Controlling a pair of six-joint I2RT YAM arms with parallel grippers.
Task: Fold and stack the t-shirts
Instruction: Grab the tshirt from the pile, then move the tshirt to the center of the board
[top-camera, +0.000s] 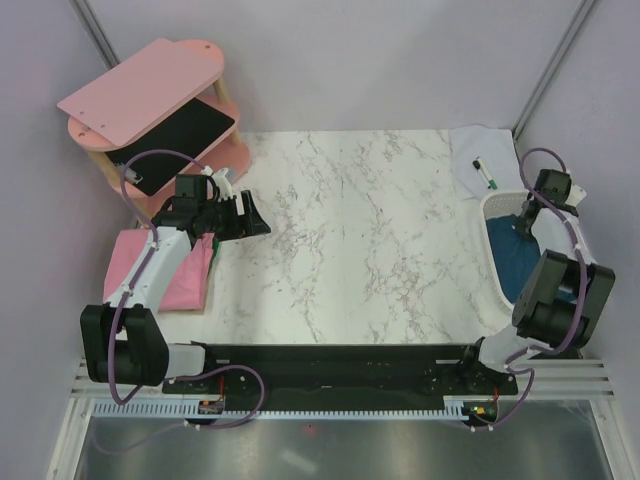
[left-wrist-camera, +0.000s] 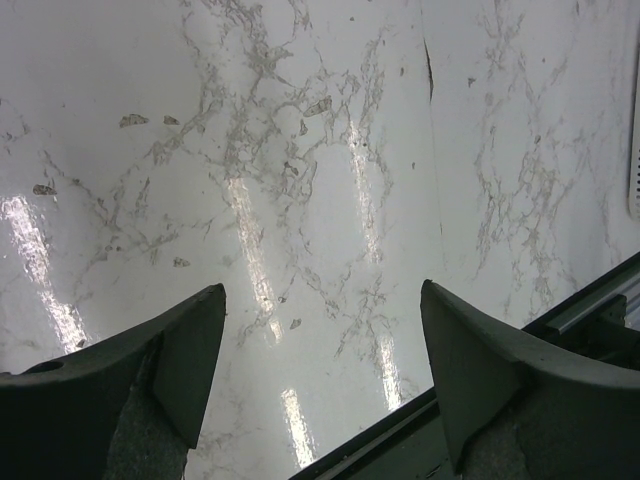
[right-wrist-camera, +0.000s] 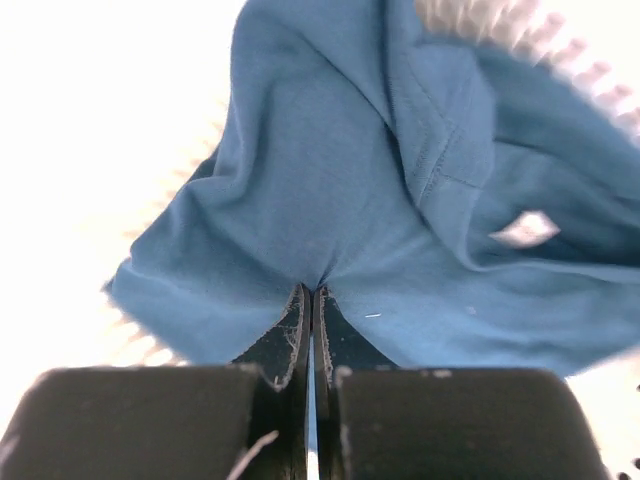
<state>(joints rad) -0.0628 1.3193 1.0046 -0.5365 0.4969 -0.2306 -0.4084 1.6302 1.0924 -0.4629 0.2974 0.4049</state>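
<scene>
Right wrist view: the right fingers (right-wrist-camera: 295, 330) are pressed together, pinching a fold of the dark teal-blue t-shirt (right-wrist-camera: 330, 180), which lies in the white basket (top-camera: 487, 205) at the desk's (top-camera: 360, 230) right edge (that arm is bent steeply down over it). The left arm stretches above the pink t-shirt (top-camera: 180, 275) at the left edge, the left fingers (left-wrist-camera: 190, 350) spread wide over bare marble.

A robot test cell: marble-patterned table (top-camera: 350, 240) enclosed by plain lilac walls (top-camera: 350, 60), arms bolted to a rail (top-camera: 340, 365).
</scene>
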